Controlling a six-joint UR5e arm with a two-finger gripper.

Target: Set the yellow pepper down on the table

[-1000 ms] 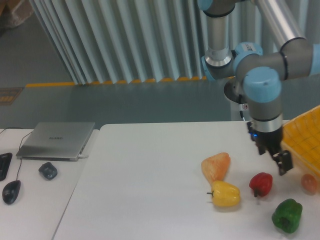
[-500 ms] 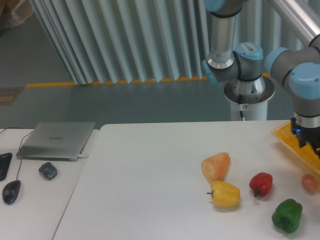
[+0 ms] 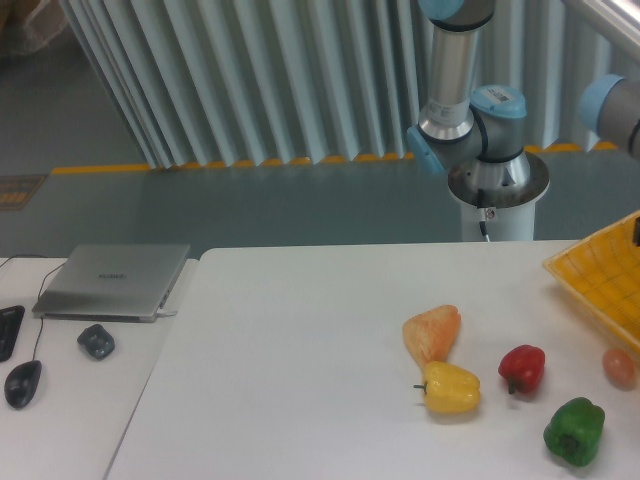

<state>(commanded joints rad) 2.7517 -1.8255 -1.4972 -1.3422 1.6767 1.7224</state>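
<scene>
The yellow pepper (image 3: 451, 388) lies on its side on the white table (image 3: 300, 380), stem pointing left, just below the pale-orange wedge (image 3: 432, 333). Nothing holds it. The arm's base column and joints (image 3: 470, 110) stand behind the table. The arm's last links leave the frame at the right edge, so the gripper is out of view.
A red pepper (image 3: 522, 367), a green pepper (image 3: 574, 430) and a small orange round item (image 3: 618, 367) lie right of the yellow pepper. A yellow mesh basket (image 3: 600, 275) sits at the right edge. A laptop (image 3: 112, 280), mouse (image 3: 22, 382) and small dark object (image 3: 96, 341) are on the left desk.
The gripper moved from beside the red pepper to the right, over the basket, and has left the frame. The peppers have not moved.
</scene>
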